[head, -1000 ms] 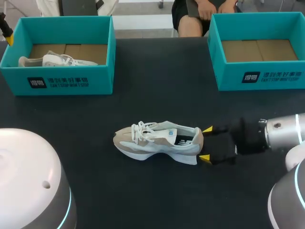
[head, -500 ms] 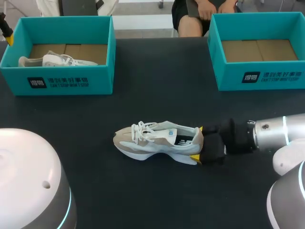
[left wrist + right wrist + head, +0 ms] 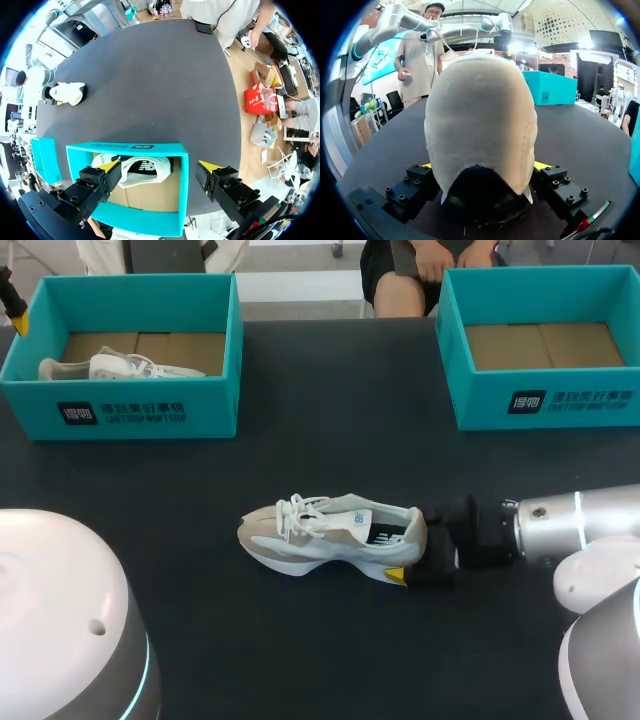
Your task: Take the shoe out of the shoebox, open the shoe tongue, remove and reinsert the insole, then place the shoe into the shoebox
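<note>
A white and beige shoe stands on its sole mid-table, toe to the left, heel to the right. My right gripper is open, and its fingers straddle the heel. In the right wrist view the heel fills the space between the open fingers, and I cannot tell whether they touch it. My left gripper hangs open over the left teal shoebox, which holds a second white shoe. In the head view only a yellow tip shows at that box's far left corner.
A second teal shoebox stands at the back right with only its cardboard floor showing. The second white shoe lies in the left box. Bare dark table lies between the boxes and around the shoe.
My right gripper has slid left along the table, and its open fingers now reach around the shoe's heel. The shoe and the left arm have stayed in place.
</note>
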`<state>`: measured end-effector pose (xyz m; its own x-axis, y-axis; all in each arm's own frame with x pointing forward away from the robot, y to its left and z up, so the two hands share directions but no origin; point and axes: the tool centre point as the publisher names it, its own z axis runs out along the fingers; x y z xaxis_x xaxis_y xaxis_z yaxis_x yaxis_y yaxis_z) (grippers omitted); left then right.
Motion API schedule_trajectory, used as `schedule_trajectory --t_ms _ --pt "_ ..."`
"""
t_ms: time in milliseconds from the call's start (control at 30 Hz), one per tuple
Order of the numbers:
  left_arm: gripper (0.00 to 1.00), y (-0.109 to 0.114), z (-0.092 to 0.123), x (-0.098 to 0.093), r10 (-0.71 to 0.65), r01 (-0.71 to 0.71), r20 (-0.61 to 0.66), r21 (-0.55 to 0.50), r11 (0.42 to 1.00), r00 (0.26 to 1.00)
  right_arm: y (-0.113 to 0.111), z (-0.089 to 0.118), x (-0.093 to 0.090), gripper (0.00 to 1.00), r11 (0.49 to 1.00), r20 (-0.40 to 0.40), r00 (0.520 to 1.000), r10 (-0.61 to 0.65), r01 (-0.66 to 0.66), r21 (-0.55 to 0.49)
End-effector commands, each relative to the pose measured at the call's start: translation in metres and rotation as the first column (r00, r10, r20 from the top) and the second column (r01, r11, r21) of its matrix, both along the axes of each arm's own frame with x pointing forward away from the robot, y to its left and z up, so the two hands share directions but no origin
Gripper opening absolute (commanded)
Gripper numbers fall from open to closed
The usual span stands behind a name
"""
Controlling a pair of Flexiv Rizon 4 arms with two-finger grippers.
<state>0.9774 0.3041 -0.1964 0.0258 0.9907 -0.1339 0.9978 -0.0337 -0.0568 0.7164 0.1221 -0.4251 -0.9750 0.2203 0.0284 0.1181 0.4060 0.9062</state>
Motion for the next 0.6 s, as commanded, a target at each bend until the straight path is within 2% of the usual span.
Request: schedule_trajectory --t_ms 33,100,600 --pt "1.0 0.0 0.0 -0.001 0.0 0.0 0.003 0.003 1.0 1.0 0.002 -0.002 0.0 0.25 1.0 -0.001 1.0 -0.002 0.002 -0.004" --pt "1.0 0.0 0.0 -0.001 0.0 0.0 0.003 0.003 1.0 1.0 0.001 -0.002 0.0 0.0 1.0 -0.002 1.0 0.0 0.0 -0.007" --pt "1.0 0.0 0.0 -0.001 0.0 0.0 0.003 0.003 1.0 1.0 -0.026 0.013 0.017 0.0 0.991 0.011 0.992 0.122 -0.121 -0.053"
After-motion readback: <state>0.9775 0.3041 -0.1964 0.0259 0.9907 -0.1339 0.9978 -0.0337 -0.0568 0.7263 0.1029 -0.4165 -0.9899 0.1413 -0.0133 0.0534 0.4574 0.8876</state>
